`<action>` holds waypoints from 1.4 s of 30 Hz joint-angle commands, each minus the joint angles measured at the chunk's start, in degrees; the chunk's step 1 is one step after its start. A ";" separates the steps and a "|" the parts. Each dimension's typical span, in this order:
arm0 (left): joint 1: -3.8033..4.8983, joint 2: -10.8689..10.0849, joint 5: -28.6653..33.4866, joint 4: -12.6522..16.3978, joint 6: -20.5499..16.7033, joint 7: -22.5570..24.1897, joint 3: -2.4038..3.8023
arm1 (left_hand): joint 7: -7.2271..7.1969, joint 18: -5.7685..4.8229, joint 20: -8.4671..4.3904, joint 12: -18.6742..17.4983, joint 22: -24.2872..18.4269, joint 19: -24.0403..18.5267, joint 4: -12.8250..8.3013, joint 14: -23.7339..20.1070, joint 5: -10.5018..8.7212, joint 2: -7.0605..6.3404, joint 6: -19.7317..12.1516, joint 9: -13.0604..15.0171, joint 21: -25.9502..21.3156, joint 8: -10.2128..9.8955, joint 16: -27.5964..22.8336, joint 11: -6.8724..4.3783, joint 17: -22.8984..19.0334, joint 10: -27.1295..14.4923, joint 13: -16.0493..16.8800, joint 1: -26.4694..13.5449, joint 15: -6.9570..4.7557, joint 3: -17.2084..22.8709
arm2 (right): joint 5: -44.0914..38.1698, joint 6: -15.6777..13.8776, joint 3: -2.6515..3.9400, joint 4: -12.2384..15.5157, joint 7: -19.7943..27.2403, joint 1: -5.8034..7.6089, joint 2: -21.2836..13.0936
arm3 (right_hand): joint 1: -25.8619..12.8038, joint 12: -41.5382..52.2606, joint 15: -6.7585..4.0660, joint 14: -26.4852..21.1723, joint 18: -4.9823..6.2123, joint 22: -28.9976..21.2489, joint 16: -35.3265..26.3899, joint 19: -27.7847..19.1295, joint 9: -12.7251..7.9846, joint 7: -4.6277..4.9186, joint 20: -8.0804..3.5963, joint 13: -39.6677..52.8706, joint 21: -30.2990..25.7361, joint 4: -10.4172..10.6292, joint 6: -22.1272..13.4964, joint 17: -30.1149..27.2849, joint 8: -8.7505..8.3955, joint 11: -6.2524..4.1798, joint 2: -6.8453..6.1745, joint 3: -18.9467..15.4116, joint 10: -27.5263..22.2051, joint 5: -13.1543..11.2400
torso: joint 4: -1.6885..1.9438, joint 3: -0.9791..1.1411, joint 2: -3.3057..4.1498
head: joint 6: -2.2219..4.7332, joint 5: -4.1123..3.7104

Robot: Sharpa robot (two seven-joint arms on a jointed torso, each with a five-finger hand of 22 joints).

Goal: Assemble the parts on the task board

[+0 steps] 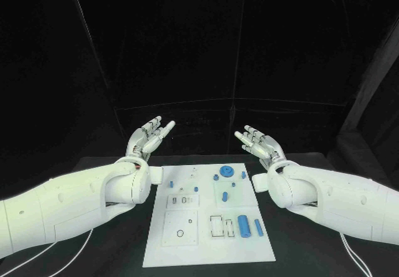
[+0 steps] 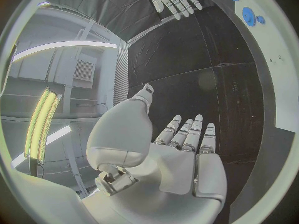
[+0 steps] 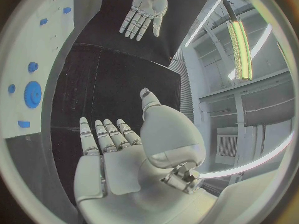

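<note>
The white task board point(image 1: 162, 254) lies flat in the middle of the black table. Small blue parts sit on it: a round disc point(image 1: 226, 170) near its far edge, a thick cylinder point(image 1: 244, 224) and a thin peg point(image 1: 258, 227) toward the near right, and a short bar point(image 1: 224, 196) in the middle. My left hand point(image 1: 150, 137) is raised above the table beyond the board's far left corner, fingers straight and apart, holding nothing. My right hand point(image 1: 261, 145) mirrors it past the far right corner, empty too. The board's edge with the blue disc point(image 3: 32, 93) appears beside my right hand point(image 3: 124, 154).
A round hole outlined in black is in a square white plate near the board's front left. Rectangular slots point(image 1: 216, 225) are cut beside the thick cylinder. Black table surface point(image 1: 316, 259) runs along both sides of the board. A dark curtain hangs behind the table.
</note>
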 commanded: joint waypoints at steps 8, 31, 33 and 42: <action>0.09 -0.67 0.50 -0.96 3.46 2.38 0.04 | 4.70 1.38 1.30 0.63 0.17 0.34 0.67 1.90 0.48 0.65 2.35 0.29 0.48 0.61 0.61 0.96 0.28 2.13 0.25 2.88 0.51 0.21 | -16.20 9.65 -0.86 -4.01 -4.59 1.57 0.07 | 12.15 5.47 2.02 31.22 5.26 3.27 6.74 24.54 1.92 6.91 0.69 2.22 6.87 -8.04 20.52 2.35 3.58 3.52 -0.10 1.36 29.47 -5.54 | -0.07 -0.01 0.14 | -0.71 0.12; 0.21 -6.83 -0.96 8.66 7.18 4.34 0.04 | 5.91 2.00 1.86 6.39 5.75 33.19 -4.25 36.66 0.57 2.62 32.92 2.13 12.56 5.66 9.32 1.68 4.38 40.37 2.34 7.73 0.33 -1.38 | -59.42 9.43 0.33 -6.26 -15.29 6.80 0.97 | 15.16 4.48 -8.16 65.03 7.29 7.35 12.24 49.00 2.42 2.35 -7.98 2.20 20.50 -14.92 47.43 6.10 4.35 -3.91 -2.35 7.86 55.34 -7.76 | 2.08 -0.77 5.82 | 1.08 -1.29; 0.21 -7.10 -1.31 9.24 7.70 4.06 0.05 | 5.80 2.12 1.68 6.34 6.00 35.36 -4.52 38.02 0.58 2.70 33.51 2.06 13.46 5.67 9.96 1.50 4.80 41.18 2.35 7.87 -0.06 -1.55 | -63.34 10.67 0.54 -6.30 -17.44 6.96 1.20 | 14.74 4.11 -8.88 67.49 7.20 8.59 13.53 50.70 2.40 2.23 -8.74 2.20 22.81 -15.11 47.99 7.28 4.14 -4.28 -2.79 8.12 56.22 -7.99 | 2.37 -0.92 6.19 | 1.26 -1.49; 0.23 -7.76 -3.30 11.41 11.03 2.23 0.05 | 5.92 2.17 1.32 6.44 5.97 38.13 -4.52 39.24 0.58 2.29 34.58 2.04 14.16 5.60 10.56 1.28 5.42 43.02 2.56 7.15 -0.43 -2.92 | -79.65 15.02 0.95 -5.84 -26.01 7.40 2.40 | 12.56 2.70 -10.91 74.92 7.24 13.29 20.19 54.89 2.37 1.31 -10.90 2.37 31.17 -14.93 49.57 14.02 3.00 -5.69 -4.17 9.59 59.26 -9.19 | 3.80 -1.18 7.84 | 1.25 -2.37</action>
